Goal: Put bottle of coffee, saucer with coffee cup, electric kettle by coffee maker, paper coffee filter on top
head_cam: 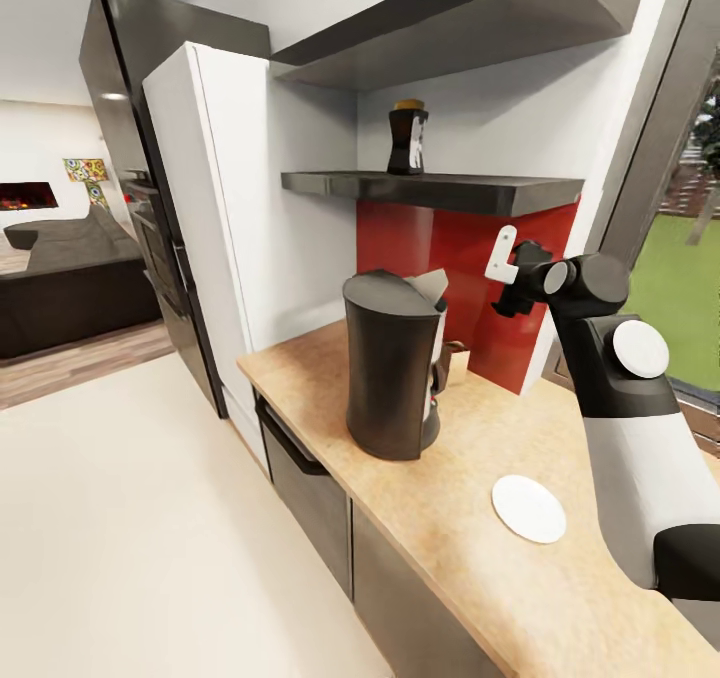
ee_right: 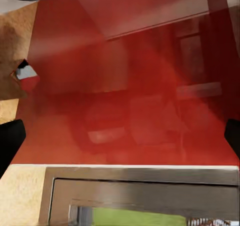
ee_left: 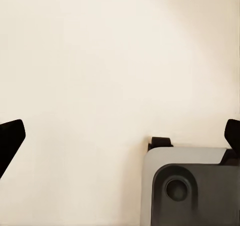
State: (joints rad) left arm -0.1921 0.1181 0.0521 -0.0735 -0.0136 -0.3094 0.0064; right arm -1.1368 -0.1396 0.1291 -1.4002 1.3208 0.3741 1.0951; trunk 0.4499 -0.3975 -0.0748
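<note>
The right gripper (head_cam: 505,276) hangs raised in front of the red backsplash (head_cam: 440,258), just under the shelf (head_cam: 440,190); its fingertips sit at opposite edges of the right wrist view, so it is wide open and empty. The left gripper (ee_left: 120,131) is spread just as wide over bare floor. The coffee bottle (head_cam: 407,138) stands on the shelf, above and a little left of the right gripper. The likely step is lowering the right gripper from the backsplash towards the bench near the window. Below the shelf, the coffee maker (head_cam: 393,363) stands on the bench (head_cam: 450,518), with a white saucer (head_cam: 528,508) nearer the robot.
</note>
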